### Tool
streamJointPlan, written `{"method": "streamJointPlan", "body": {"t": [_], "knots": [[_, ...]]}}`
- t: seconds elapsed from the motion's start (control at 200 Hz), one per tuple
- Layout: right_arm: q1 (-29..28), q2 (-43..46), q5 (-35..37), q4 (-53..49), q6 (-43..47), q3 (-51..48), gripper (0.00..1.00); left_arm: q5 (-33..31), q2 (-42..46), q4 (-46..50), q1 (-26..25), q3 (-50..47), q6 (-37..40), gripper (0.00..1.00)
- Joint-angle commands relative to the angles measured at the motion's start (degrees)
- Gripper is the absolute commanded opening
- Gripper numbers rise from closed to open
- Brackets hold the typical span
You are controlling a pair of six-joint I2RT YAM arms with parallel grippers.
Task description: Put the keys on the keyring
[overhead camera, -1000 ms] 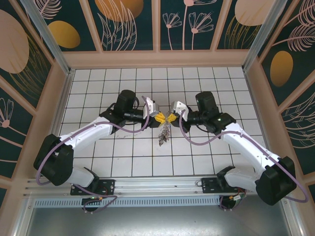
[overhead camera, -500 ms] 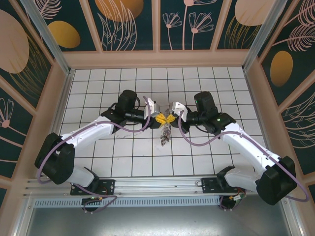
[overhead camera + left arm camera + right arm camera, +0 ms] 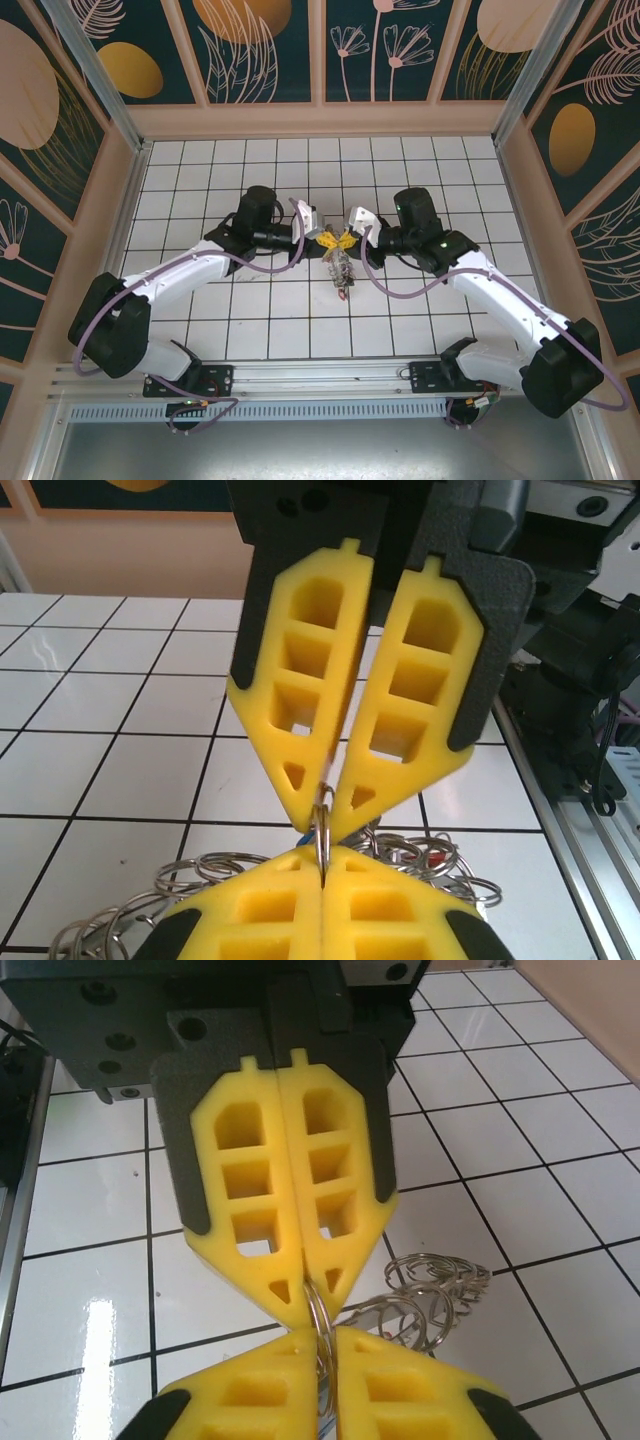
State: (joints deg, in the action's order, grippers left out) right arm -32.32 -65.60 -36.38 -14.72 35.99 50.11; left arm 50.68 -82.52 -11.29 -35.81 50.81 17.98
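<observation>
Keys [image 3: 342, 274] hang in a tight silvery bunch under the spot where my two grippers meet, over the middle of the white tiled table [image 3: 450, 170]. From above, the bunch looks dark and tangled, with a small reddish speck at its lower end. From my left wrist I see many thin wire loops [image 3: 200, 880] fanned out low behind my fingers, with a red tag [image 3: 435, 858] among them and a bit of blue just beside the keyring [image 3: 322, 830]. The keyring shows edge-on as a thin bright metal band, standing upright between the two sets of yellow fingertips.

My left gripper [image 3: 322, 865] is closed tight. Its two yellow fingers lie flat against each other, and the keyring's edge runs into the seam at their tips. My right gripper [image 3: 325, 1340] is almost closed, with only a narrow slit between its fingers, and the keyring sits pinched in that slit. Seen from the left wrist, its fingers slant toward each other in a V, tips meeting on the band. The two grippers face tip to tip, nearly touching, both gripping the same ring. I cannot tell whether the bunch's lowest end touches the table.
</observation>
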Motion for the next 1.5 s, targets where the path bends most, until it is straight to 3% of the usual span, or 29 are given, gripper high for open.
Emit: {"method": "streamJointPlan", "body": {"t": [0.0,0.15,0.41,0.601,0.791,1.046,1.266,1.491], "knots": [[2.6,1.25,-2.57,3.88,-0.97,-2.86,0.16,6.06,2.8,-12.18,-0.43,-1.68,-5.74,0.0],[4.86,2.39,-9.49,10.63,-4.01,-6.34,0.19,9.27,1.7,-21.2,-0.4,-2.65,-12.18,0.0],[5.58,3.26,-12.05,13.83,-5.05,-7.23,0.2,10.43,0.44,-21.05,-0.42,-2.27,-12.93,0.0],[5.81,6.01,-8.28,12.97,-5.02,-7.43,0.2,7.35,0.83,-18.34,-0.39,-2.64,-11.3,0.0],[5.86,5.61,-5.19,6.68,-3.75,-6.57,0.01,5.81,1.12,-20.67,-0.42,-3.16,-12.17,0.0],[5.69,5.47,-2.55,5.45,-3.78,-8.45,0.08,5.23,0.9,-27.97,-0.43,-4.63,-16.89,0.0],[4.26,4.07,-1.72,4.89,-4.28,-8.19,0.02,4.45,0.95,-33.52,-0.4,-6.51,-20.64,0.0],[3.13,2.2,1.14,4.73,-4.25,-8.2,0.11,3.89,0.54,-35.92,-0.4,-7.3,-22.23,0.0]]}}
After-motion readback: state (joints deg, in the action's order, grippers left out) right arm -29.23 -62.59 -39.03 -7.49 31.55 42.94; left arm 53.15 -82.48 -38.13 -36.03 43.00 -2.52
